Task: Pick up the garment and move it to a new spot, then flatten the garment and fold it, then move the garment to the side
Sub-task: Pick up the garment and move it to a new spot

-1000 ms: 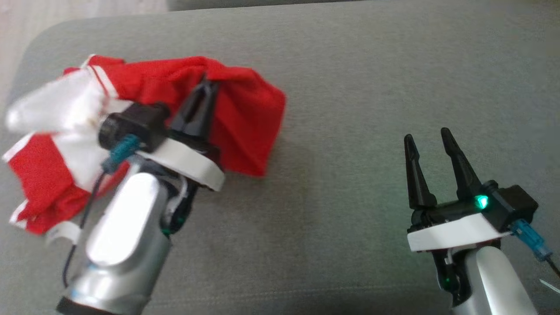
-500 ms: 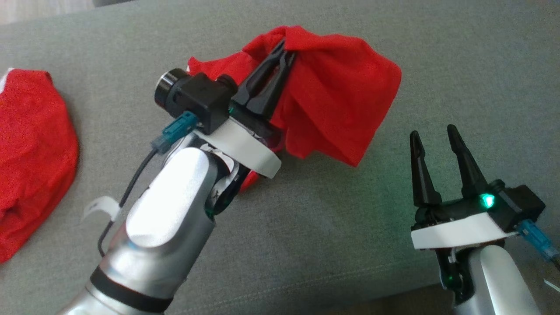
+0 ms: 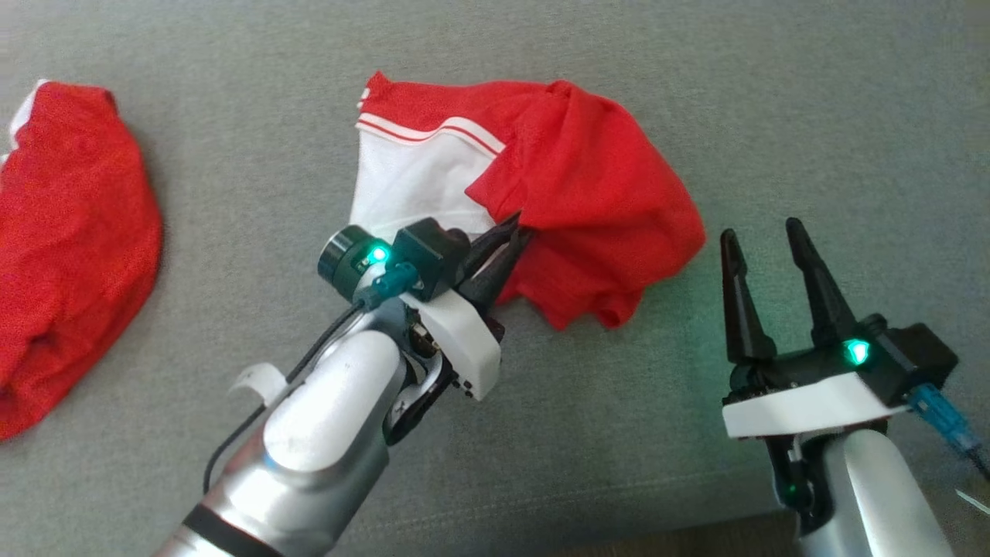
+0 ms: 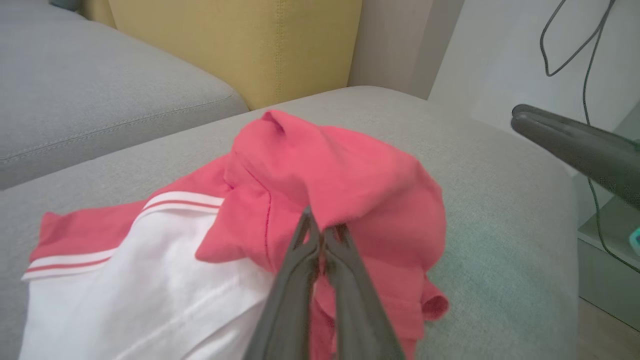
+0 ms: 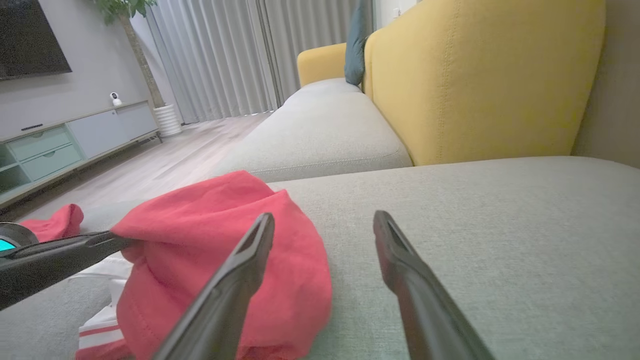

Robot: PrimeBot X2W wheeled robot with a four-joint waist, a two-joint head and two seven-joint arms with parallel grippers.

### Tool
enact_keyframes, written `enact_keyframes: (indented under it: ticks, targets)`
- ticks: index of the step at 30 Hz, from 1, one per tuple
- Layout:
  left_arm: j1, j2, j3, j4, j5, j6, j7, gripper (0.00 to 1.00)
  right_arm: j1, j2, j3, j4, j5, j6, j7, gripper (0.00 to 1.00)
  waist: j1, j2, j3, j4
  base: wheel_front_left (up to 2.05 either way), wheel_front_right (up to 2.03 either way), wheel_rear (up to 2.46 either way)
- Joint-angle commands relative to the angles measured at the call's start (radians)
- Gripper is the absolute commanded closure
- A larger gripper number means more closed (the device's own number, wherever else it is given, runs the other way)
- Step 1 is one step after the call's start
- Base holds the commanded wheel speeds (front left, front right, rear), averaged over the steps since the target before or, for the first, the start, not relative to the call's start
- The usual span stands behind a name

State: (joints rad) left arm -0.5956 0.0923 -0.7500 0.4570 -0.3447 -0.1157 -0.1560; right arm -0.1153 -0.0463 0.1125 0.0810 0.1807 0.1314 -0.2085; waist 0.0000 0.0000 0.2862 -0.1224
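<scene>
The garment (image 3: pixel 572 178), red with a white panel and red-and-white stripes, lies crumpled on the grey sofa cushion (image 3: pixel 812 100) in the middle of the head view. My left gripper (image 3: pixel 517 221) is shut on a red fold at its near edge. In the left wrist view the closed fingertips (image 4: pixel 320 227) pinch the red cloth (image 4: pixel 345 175). My right gripper (image 3: pixel 760 230) stands open just right of the garment, nothing between its fingers. In the right wrist view, the right gripper (image 5: pixel 324 220) has the garment (image 5: pixel 210 220) to its left.
A second red cloth (image 3: pixel 69 232) lies at the cushion's left. A yellow sofa back (image 5: pixel 475 75) rises behind the cushion. The cushion's front edge runs along the bottom right of the head view. A wooden floor (image 5: pixel 165 155) and a low cabinet (image 5: pixel 65 145) lie beyond.
My left gripper carried the garment away from the other red cloth to the cushion's middle and lowered it, so the white panel now shows. The head camera shifted. My right gripper stayed open.
</scene>
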Motion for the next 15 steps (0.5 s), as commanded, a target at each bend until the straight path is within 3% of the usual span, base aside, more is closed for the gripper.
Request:
enact_keyframes:
  ticks: [1, 8, 12, 15]
  targets:
    - [-0.013, 0.010, 0.021, -0.025, -0.009, -0.005, -0.016, 0.00, -0.034, -0.004, 0.028, -0.023, 0.000, -0.001, -0.008, 0.00, 0.0000, 0.0000, -0.005, 0.013, 0.00, 0.00, 0.00]
    - [0.038, 0.031, 0.032, -0.036, -0.015, 0.010, -0.086, 0.00, -0.042, -0.004, 0.027, 0.001, -0.007, -0.001, -0.005, 0.00, 0.0000, 0.0000, -0.031, 0.061, 0.00, 0.00, 0.00]
    - [0.073, 0.058, 0.075, -0.072, -0.014, 0.043, -0.101, 0.00, -0.045, -0.004, 0.026, 0.005, -0.010, -0.001, -0.004, 0.00, 0.0000, 0.0000, -0.040, 0.083, 0.00, 0.00, 0.00]
    - [0.129, 0.100, 0.168, -0.161, -0.001, 0.098, -0.105, 0.00, -0.047, -0.004, 0.021, 0.008, -0.015, -0.001, -0.001, 0.00, 0.0000, 0.0000, -0.050, 0.112, 0.00, 0.00, 0.00]
